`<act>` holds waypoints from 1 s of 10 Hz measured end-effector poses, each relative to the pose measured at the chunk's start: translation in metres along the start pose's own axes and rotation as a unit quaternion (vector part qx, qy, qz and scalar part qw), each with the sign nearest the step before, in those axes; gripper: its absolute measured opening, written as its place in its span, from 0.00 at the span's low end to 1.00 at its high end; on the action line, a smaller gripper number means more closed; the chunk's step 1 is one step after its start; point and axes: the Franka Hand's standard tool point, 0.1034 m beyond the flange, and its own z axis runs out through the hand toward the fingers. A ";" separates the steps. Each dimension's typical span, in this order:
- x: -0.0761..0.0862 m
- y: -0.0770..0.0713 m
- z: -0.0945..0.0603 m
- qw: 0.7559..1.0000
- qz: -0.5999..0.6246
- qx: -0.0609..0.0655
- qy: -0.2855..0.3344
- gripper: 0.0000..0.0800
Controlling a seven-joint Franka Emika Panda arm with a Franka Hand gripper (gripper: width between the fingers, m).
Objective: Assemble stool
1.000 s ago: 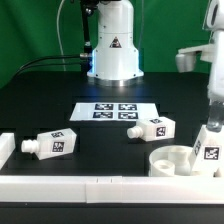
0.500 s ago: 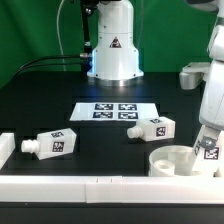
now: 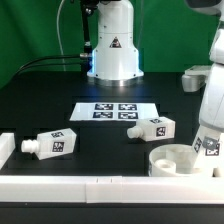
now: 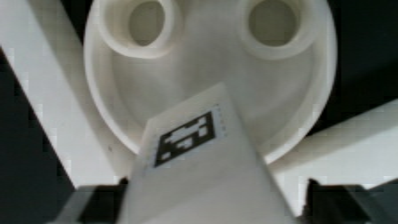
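Wrist view looks down on the seat [image 4: 196, 50], two sockets empty, with one leg [image 4: 192, 140] standing over its rim; the jaws are still closing around this leg. Whether it sits in a socket cannot be told, so at most one leg seems placed and two remain. On the surface [image 3: 40, 100], a second leg [image 3: 152, 128] lies near the seat toward the exterior view's left, and a third leg [image 3: 52, 145] well beyond. The marker board [image 3: 113, 111] lies behind them, and a white rail [image 3: 100, 185] crowds the seat.
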 end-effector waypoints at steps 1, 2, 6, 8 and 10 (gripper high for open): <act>0.000 0.000 0.000 0.999 0.032 0.000 0.000 0.43; 0.000 0.000 0.000 0.998 0.068 0.000 0.000 0.43; -0.006 0.017 0.005 0.967 0.249 0.046 -0.022 0.43; -0.001 0.026 0.006 0.940 0.338 0.053 -0.020 0.42; -0.002 0.027 0.005 0.916 0.398 0.052 -0.023 0.42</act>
